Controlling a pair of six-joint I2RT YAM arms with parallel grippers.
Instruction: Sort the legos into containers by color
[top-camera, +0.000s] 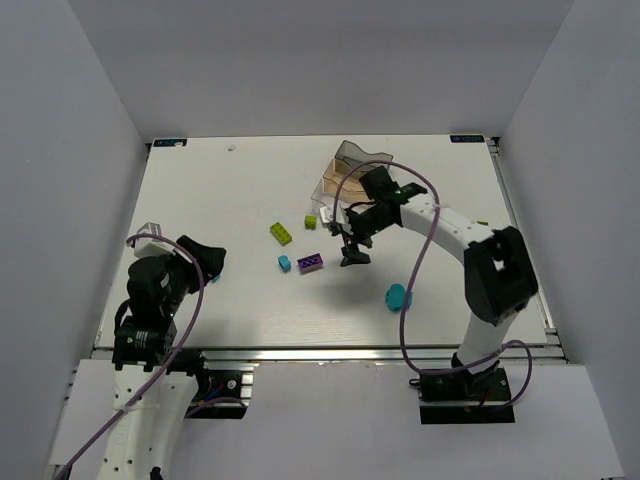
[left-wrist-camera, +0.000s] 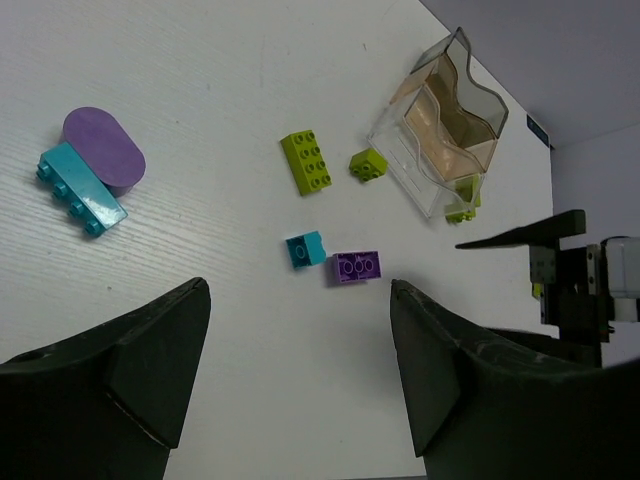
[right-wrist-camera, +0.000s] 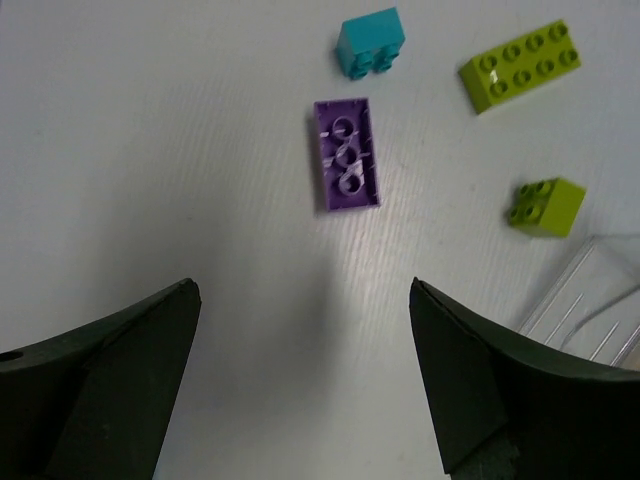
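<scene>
A white table (top-camera: 250, 180) seen from above, with two robot arms bolted at its near edge. The right arm (top-camera: 470, 240) reaches inward toward the middle of the table. The left arm (top-camera: 150, 300) is folded close to its base at the near left.

The right gripper (top-camera: 352, 255) hangs above the table, its two dark fingers (right-wrist-camera: 110, 380) spread wide with nothing between them. The left gripper (top-camera: 205, 258) is also spread apart and holds nothing.

A clear plastic tray (top-camera: 350, 175) with three compartments and a smoky grey wavy end stands at the far middle of the table, just beyond the right gripper. Its compartments look empty, apart from a lime piece (left-wrist-camera: 463, 200) at its near corner; whether this lies inside or just outside cannot be told.

Loose bricks lie on the table left of the right gripper. A purple brick (right-wrist-camera: 346, 155) lies with its hollow underside up, directly ahead of the right fingers. Just beside it is a small cyan brick (right-wrist-camera: 371, 42). Farther off lie a long lime brick (right-wrist-camera: 520, 65) and a small lime brick (right-wrist-camera: 545, 207), the latter near the tray's corner.

A round cyan piece (top-camera: 398, 296) lies alone toward the near right. By the left gripper, a purple oval piece (left-wrist-camera: 105, 150) touches a long cyan brick (left-wrist-camera: 80, 190).
</scene>
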